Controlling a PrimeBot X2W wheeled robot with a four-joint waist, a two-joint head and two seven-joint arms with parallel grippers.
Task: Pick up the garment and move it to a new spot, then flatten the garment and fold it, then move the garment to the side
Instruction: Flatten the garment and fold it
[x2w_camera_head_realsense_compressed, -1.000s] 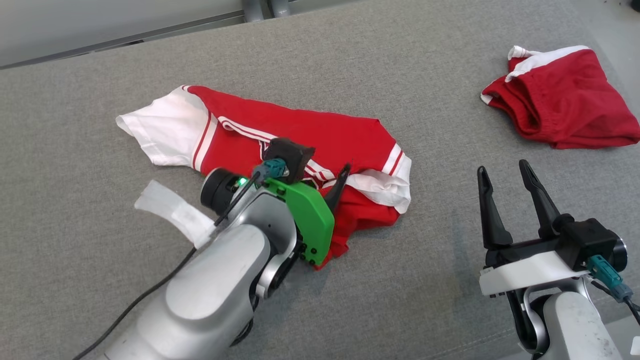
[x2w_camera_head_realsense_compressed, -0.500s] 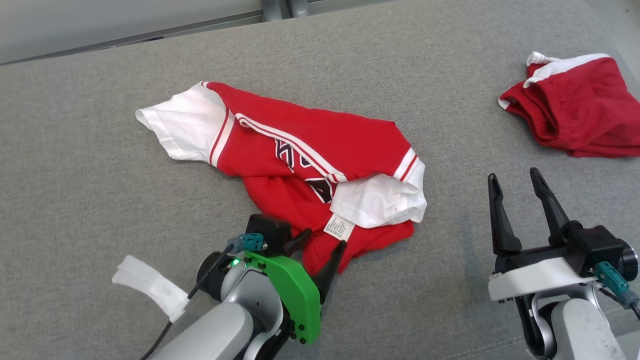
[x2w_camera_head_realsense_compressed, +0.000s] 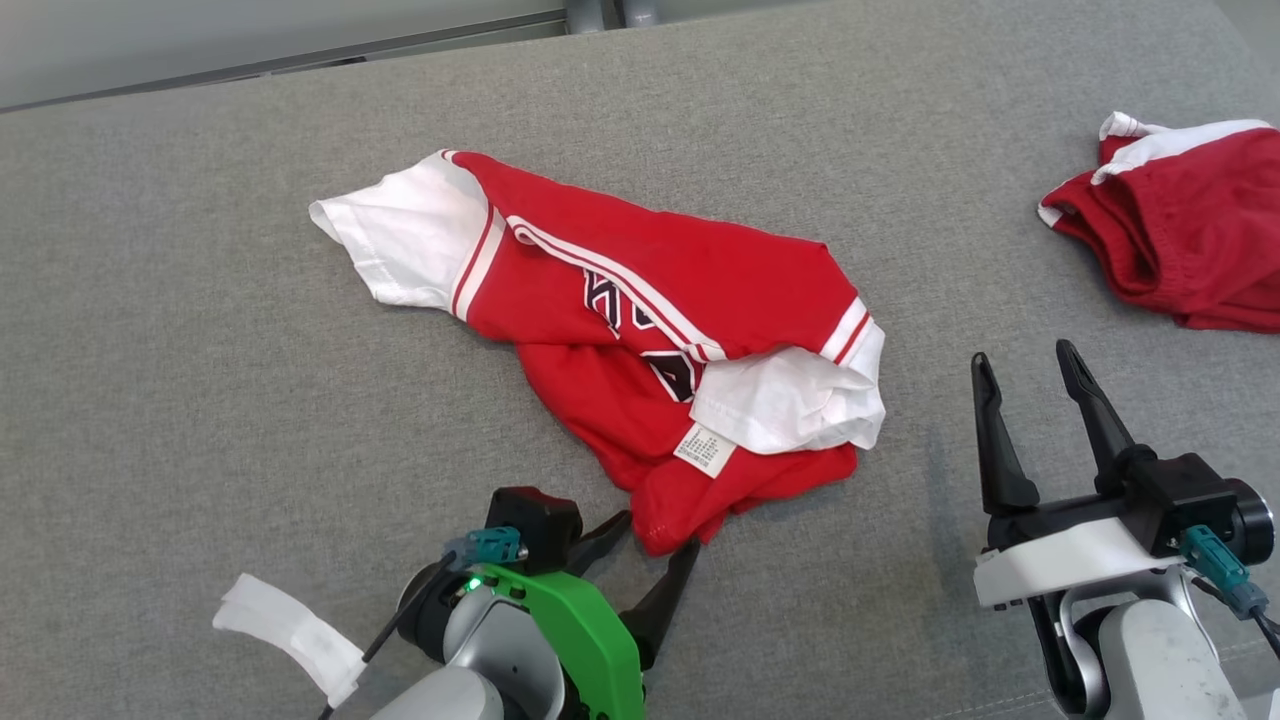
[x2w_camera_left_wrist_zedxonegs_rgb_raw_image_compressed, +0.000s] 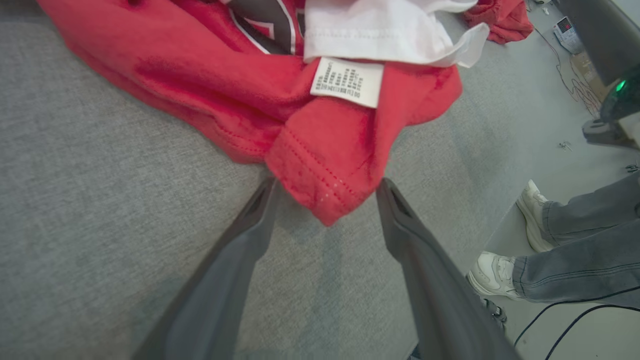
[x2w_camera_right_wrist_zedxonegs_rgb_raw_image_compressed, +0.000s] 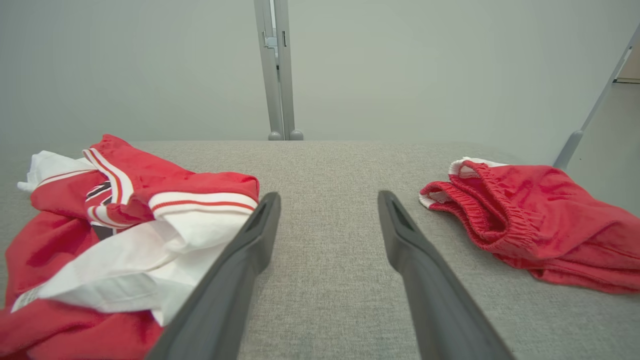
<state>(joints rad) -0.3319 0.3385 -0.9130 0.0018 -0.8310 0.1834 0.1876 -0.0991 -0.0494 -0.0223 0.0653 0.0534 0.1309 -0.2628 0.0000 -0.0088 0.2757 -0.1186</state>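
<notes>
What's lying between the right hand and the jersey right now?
Nothing. In the head view, the stretch of grey padded surface between the right hand and the red-and-white jersey is bare.

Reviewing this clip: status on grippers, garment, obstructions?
Left gripper open, fingertips flanking the near hem corner of the crumpled red-and-white jersey shirt. Right gripper open, off the cloth. Red cloth shorts lie apart at right, nothing blocking.
</notes>
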